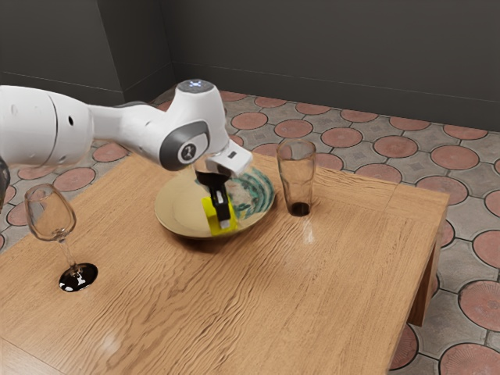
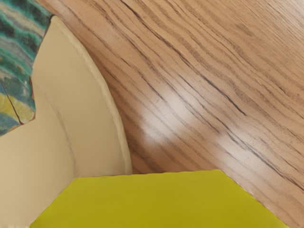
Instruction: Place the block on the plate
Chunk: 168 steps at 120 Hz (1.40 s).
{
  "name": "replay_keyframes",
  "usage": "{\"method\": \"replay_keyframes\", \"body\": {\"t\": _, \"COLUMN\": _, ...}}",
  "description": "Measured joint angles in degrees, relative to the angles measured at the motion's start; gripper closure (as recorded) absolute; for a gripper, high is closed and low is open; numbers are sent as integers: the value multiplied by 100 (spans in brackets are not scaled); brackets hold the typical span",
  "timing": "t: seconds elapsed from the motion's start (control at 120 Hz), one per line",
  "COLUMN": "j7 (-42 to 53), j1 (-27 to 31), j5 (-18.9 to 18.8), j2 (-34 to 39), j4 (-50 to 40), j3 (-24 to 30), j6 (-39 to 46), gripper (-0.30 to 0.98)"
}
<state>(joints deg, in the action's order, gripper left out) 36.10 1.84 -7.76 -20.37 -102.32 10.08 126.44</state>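
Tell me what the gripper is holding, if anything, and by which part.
The gripper holds the yellow block across its middle: one black finger lies down the centre of the side facing the exterior camera.

The plate (image 1: 173, 205) lies between wineglass (image 1: 51, 215) and tumbler (image 1: 297, 178).

A clear stemmed glass (image 1: 51, 216) with a dark foot stands at the exterior view's left on the wood-grained tabletop (image 1: 312, 301), a tall clear tumbler (image 1: 297, 176) stands farther back and right, and beyond lie a tiled floor (image 1: 478, 301) and dark wall (image 1: 328, 55).
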Motion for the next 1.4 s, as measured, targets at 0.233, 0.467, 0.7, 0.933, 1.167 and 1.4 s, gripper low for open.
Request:
{"method": "replay_keyframes", "body": {"t": 0.233, "j7": 13, "j1": 835, "j5": -456, "j2": -622, "j4": 734, "j3": 676, "j6": -283, "gripper": 26}}
{"method": "replay_keyframes", "body": {"t": 0.467, "j7": 64, "j1": 1072, "j5": -870, "j2": -1191, "j4": 1525, "j3": 713, "j6": -565, "gripper": 26}}
{"method": "replay_keyframes", "body": {"t": 0.7, "j7": 190, "j1": 1168, "j5": -1259, "j2": -1842, "j4": 2249, "j3": 794, "j6": -755, "gripper": 26}}
{"method": "replay_keyframes", "body": {"t": 0.933, "j7": 379, "j1": 1205, "j5": -1581, "j2": -2365, "j4": 2839, "j3": 959, "j6": -802, "gripper": 26}}
{"method": "replay_keyframes", "body": {"t": 1.167, "j7": 544, "j1": 1254, "j5": -1597, "j2": -2436, "j4": 2881, "j3": 1022, "j6": -857, "gripper": 23}}
{"method": "replay_keyframes", "body": {"t": 1.4, "j7": 664, "j1": 1378, "j5": -1609, "j2": -2380, "j4": 2862, "j3": 1176, "j6": -894, "gripper": 8}}
